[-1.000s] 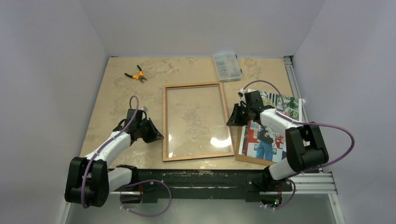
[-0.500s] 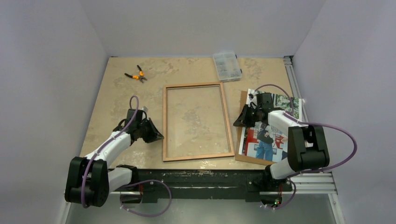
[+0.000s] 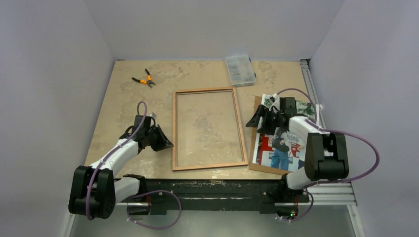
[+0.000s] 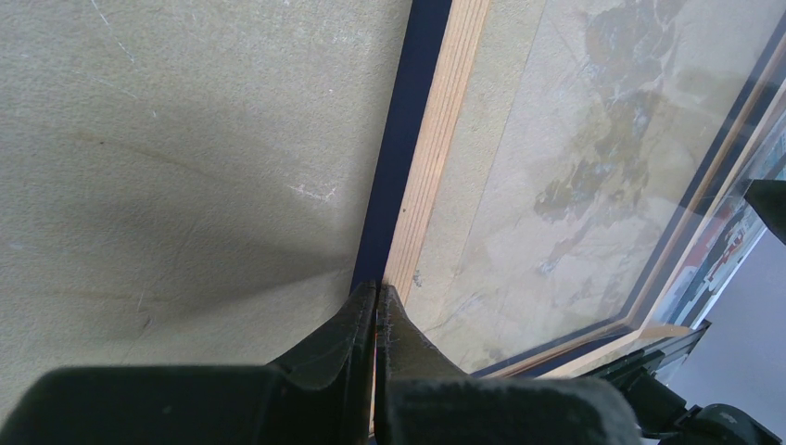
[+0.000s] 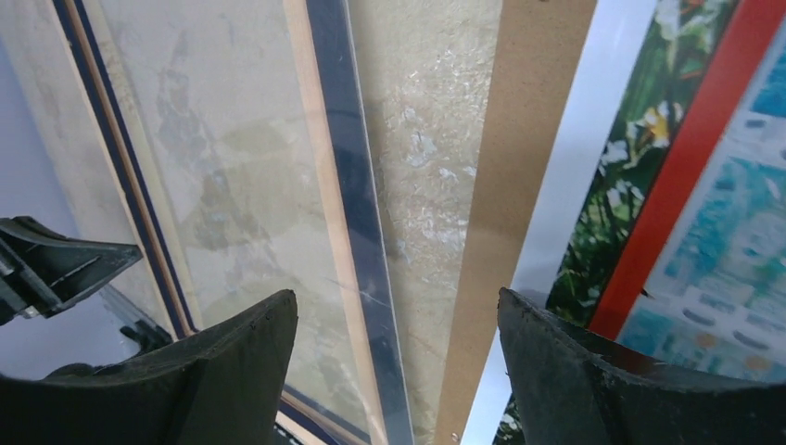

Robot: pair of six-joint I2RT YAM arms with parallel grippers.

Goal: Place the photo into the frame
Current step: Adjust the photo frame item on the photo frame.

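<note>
Left claw (image 4: 375, 297) closed, empty, tips against left rail of the frame (image 4: 436, 139); probably bracing it. Frame flat on the counter (image 3: 128, 103), wood face up, pane bare. Right claw (image 5: 397, 306) open, over left edge of the board (image 5: 524, 139). The photo (image 5: 686, 185) lies picture-up on that board, right of the frame. Step: photo pickup. Next: pinch photo edge only, not board, then carry across.
</note>
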